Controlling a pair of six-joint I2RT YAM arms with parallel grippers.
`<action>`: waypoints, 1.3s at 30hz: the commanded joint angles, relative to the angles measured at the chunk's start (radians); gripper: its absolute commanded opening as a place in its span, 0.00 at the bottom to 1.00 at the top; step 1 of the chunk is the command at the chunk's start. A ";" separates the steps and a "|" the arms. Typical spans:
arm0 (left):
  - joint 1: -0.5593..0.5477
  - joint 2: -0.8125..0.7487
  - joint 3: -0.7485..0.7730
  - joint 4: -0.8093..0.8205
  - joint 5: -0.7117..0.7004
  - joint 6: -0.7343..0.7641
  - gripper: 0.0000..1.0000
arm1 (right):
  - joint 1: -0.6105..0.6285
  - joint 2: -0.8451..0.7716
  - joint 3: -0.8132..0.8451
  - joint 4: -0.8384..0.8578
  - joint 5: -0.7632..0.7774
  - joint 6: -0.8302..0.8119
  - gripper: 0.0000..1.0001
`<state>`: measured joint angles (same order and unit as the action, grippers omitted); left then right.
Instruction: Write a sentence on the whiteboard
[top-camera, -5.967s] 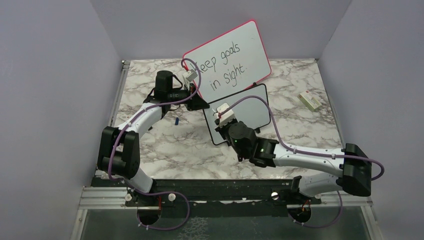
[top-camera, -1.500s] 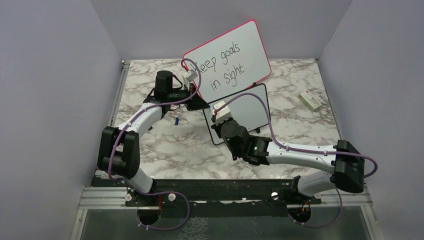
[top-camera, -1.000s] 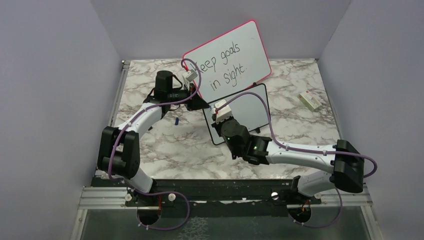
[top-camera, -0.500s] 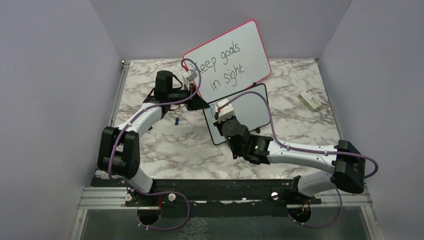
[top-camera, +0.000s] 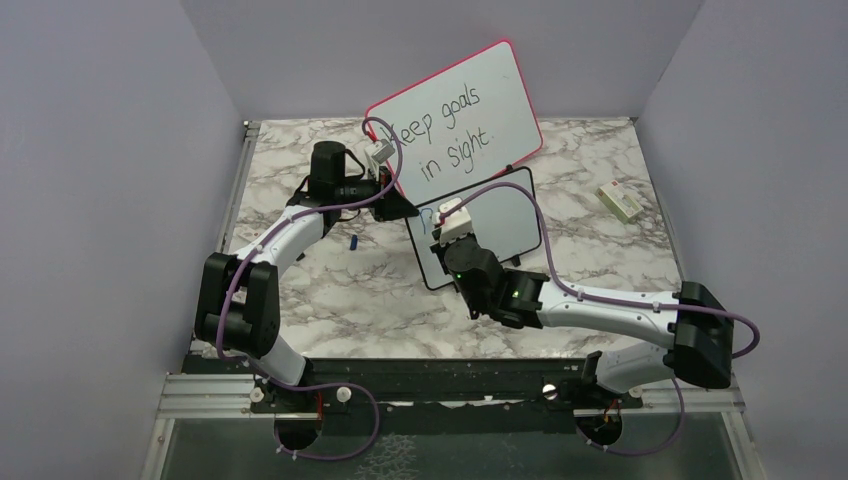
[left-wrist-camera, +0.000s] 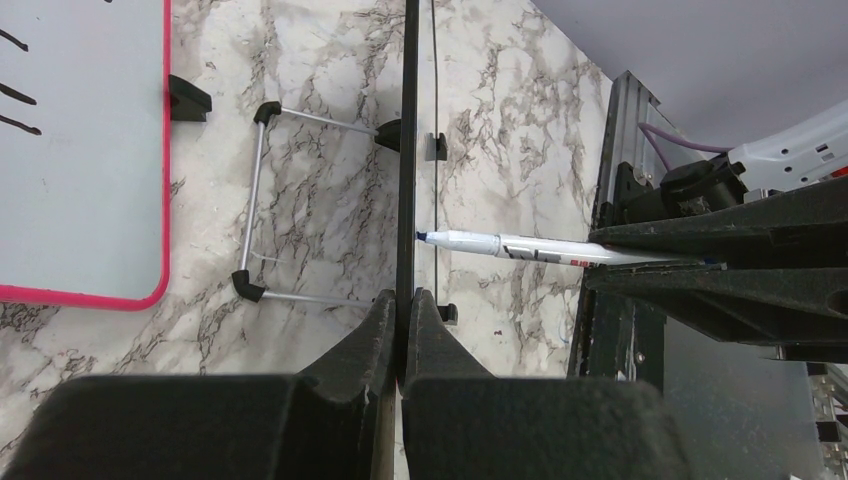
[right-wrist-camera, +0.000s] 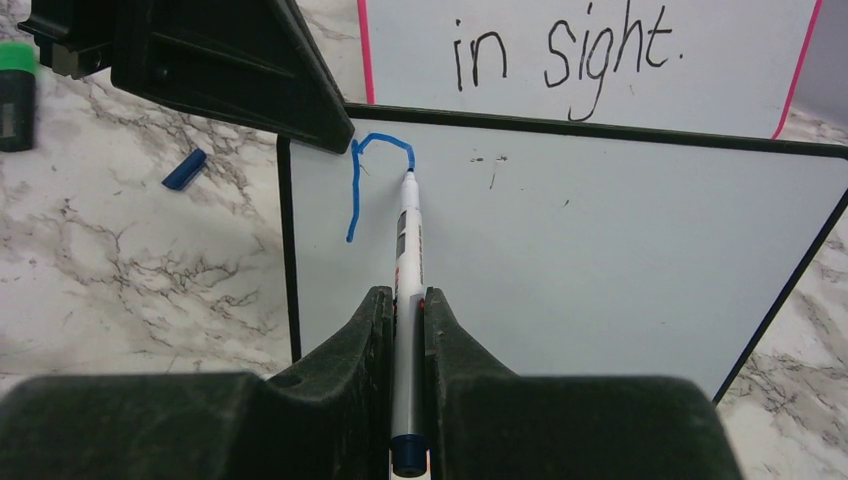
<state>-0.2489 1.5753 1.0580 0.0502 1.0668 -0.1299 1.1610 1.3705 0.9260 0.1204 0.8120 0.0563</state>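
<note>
The right gripper (right-wrist-camera: 405, 305) is clamped on a white marker pen with a blue tip (right-wrist-camera: 407, 240). The tip touches the small rectangular black-framed whiteboard (right-wrist-camera: 600, 230) near its upper left corner, at the end of a hooked blue marker stroke (right-wrist-camera: 360, 170). The left gripper (left-wrist-camera: 402, 300) is pinched together on that whiteboard's left edge. The whiteboard stands on the marble-patterned counter (top-camera: 340, 290), just in front of a larger pink-framed board with black writing (top-camera: 455, 120). A small blue cap (right-wrist-camera: 185, 169) lies on the counter to its left.
</note>
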 joint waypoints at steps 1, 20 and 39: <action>-0.006 -0.005 -0.011 -0.035 0.033 0.013 0.00 | -0.009 -0.010 -0.012 -0.062 -0.048 0.038 0.00; -0.006 -0.003 -0.009 -0.035 0.038 0.010 0.00 | -0.009 -0.007 0.004 -0.064 -0.157 0.028 0.01; -0.006 -0.003 -0.011 -0.035 0.037 0.010 0.00 | -0.009 -0.014 -0.005 -0.056 -0.130 0.031 0.00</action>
<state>-0.2485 1.5753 1.0580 0.0490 1.0657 -0.1295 1.1610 1.3628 0.9260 0.0856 0.6983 0.0746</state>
